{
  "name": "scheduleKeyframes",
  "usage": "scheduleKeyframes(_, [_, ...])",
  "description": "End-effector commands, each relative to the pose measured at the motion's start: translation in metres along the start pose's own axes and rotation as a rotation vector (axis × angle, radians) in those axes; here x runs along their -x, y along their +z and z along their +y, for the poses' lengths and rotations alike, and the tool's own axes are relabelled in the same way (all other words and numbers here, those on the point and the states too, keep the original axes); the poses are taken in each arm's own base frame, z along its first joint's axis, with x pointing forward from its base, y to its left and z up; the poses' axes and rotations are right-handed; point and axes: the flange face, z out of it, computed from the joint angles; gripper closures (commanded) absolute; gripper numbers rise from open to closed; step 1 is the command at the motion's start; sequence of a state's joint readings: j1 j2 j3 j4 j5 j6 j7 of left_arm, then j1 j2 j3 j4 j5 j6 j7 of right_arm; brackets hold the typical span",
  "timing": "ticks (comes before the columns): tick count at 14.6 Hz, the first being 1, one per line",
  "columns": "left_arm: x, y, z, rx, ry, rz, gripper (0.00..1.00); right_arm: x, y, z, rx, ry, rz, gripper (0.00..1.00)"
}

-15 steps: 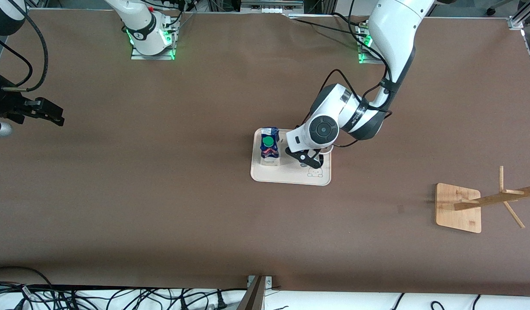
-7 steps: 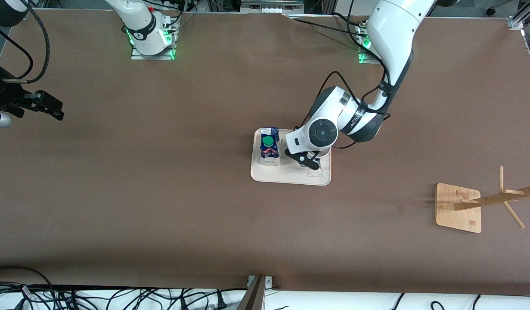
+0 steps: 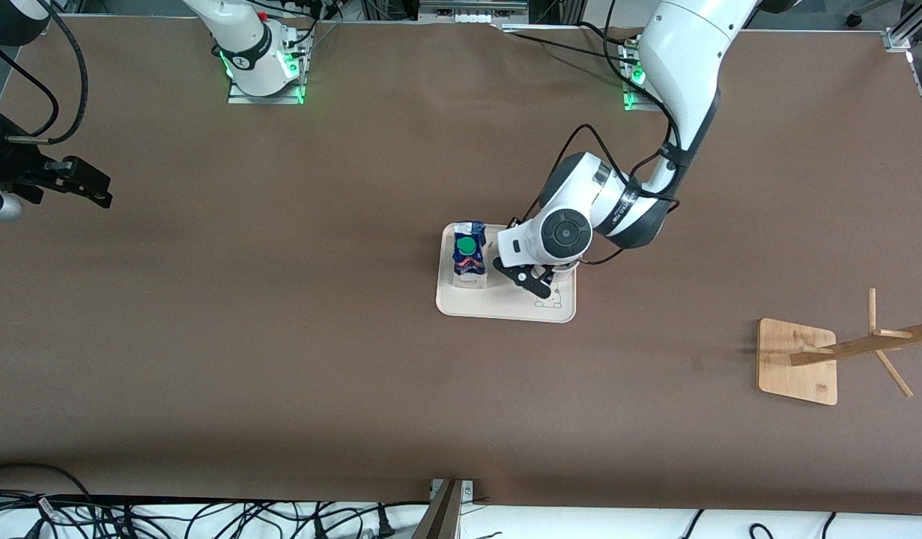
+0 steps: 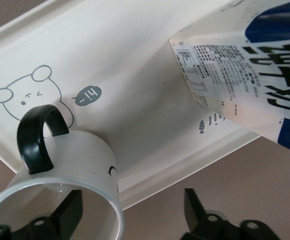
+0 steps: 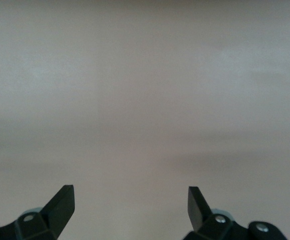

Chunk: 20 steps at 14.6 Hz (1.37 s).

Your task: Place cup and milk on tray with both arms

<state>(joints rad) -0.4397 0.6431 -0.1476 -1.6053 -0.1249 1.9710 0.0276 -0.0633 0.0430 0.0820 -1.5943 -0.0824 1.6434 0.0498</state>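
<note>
The cream tray point(image 3: 483, 303) lies mid-table. On it the milk point(image 3: 468, 257) stands upright, blue top and green cap up, at the end toward the right arm. In the left wrist view the white cup point(image 4: 79, 160) with its black handle point(image 4: 34, 137) stands on the tray point(image 4: 134, 55) next to the bear drawing, with the milk point(image 4: 245, 75) beside it. My left gripper point(image 4: 132, 212) is open, one finger inside the cup and one outside its wall, not pinching it. In the front view the left gripper point(image 3: 532, 281) covers the cup. My right gripper point(image 5: 129, 205) is open and empty, waiting.
A wooden rack on a square base point(image 3: 798, 361) stands toward the left arm's end of the table, nearer to the front camera than the tray. The right gripper point(image 3: 86, 191) hangs over the brown table at the right arm's end. Cables lie along the front edge.
My left gripper has opened and let go of the cup's wall; its hand shifted slightly over the tray. The right gripper shifted level a little earlier, then held still.
</note>
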Motion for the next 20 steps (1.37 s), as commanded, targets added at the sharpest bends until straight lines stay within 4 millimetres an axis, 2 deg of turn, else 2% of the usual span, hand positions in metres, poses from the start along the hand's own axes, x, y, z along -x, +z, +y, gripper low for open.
scheduleKeyframes(1, [-0.004,-0.012,0.000,0.047,-0.009,0.022,0.00,0.006,-0.005,0.000,0.015,-0.014,-0.005,0.00])
scheduleKeyframes(3, [-0.001,-0.031,-0.014,0.055,-0.036,0.051,0.00,0.004,-0.005,0.000,0.022,-0.017,-0.011,0.00])
scheduleKeyframes(6, [0.011,-0.074,-0.035,0.040,-0.065,0.106,0.00,0.003,-0.008,-0.001,0.024,-0.020,-0.004,0.00])
scheduleKeyframes(10, [0.040,-0.142,-0.090,0.050,-0.147,0.183,0.00,0.003,-0.007,0.002,0.021,-0.018,-0.011,0.00])
scheduleKeyframes(12, [0.062,-0.185,-0.121,0.040,-0.184,0.253,0.00,0.008,-0.010,0.002,0.024,-0.017,-0.055,0.00])
scheduleKeyframes(15, [0.102,-0.244,-0.158,-0.018,-0.236,0.331,0.00,-0.003,-0.021,0.011,0.019,0.001,-0.141,0.00])
scheduleKeyframes(17, [0.136,-0.272,-0.190,-0.020,-0.301,0.366,0.00,-0.004,-0.024,0.014,0.017,0.004,-0.143,0.00])
scheduleKeyframes(20, [0.192,-0.298,-0.211,-0.015,-0.402,0.324,0.00,-0.004,-0.024,0.011,0.017,0.004,-0.141,0.00])
